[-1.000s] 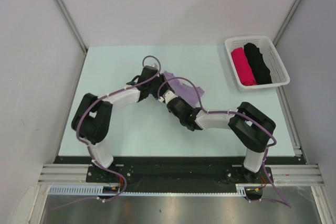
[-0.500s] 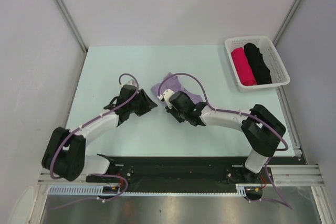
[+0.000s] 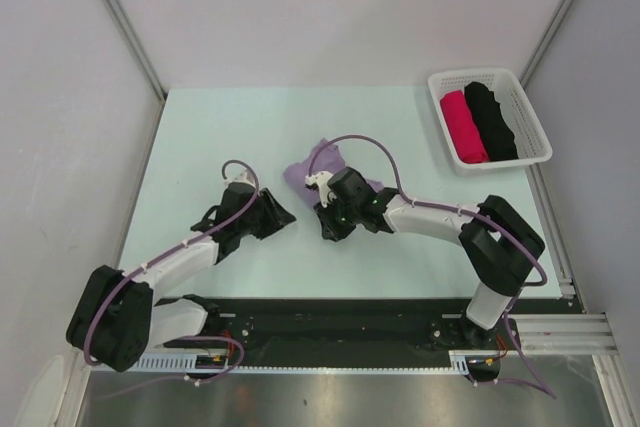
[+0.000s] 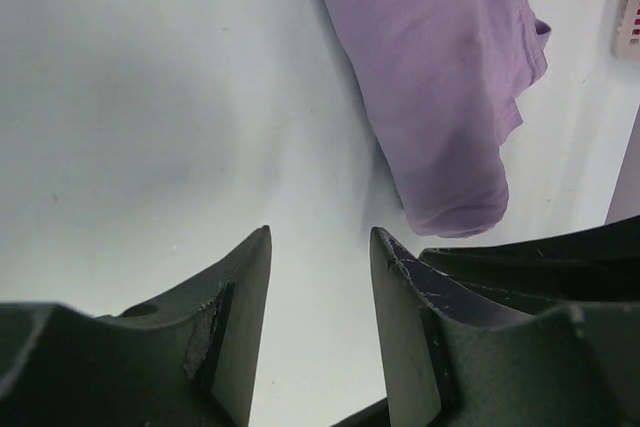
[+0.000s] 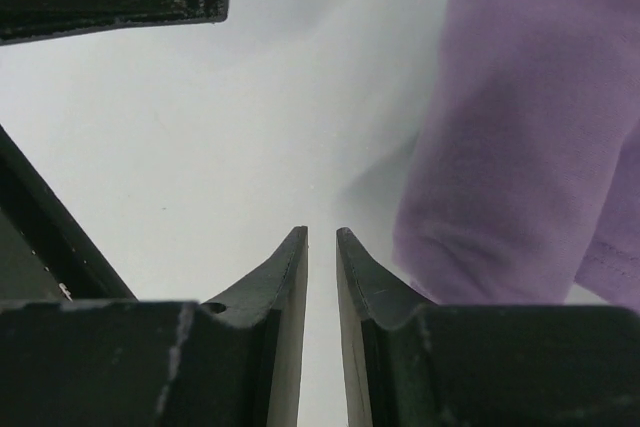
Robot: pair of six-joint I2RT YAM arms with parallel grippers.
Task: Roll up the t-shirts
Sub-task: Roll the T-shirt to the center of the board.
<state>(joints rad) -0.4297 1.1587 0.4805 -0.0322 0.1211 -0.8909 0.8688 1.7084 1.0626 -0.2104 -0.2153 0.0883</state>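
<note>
Left gripper (image 4: 320, 239) apart, empty; right gripper (image 5: 321, 239) nearly together, empty. Lavender t-shirt (image 3: 308, 167) seemingly folded, ungripped: fold may slacken.

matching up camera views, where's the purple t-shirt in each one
top external: purple t-shirt bunched near the picture's centre, mid-table.
left wrist: t-shirt upper right.
right wrist: t-shirt fills the right side.
shared landmark: the pale table under it.

Bare counter (image 3: 200, 137) left and far side; t-shirt (image 3: 312, 165) sits mid-counter, basket (image 3: 476, 74) blocks far-right corner.
</note>
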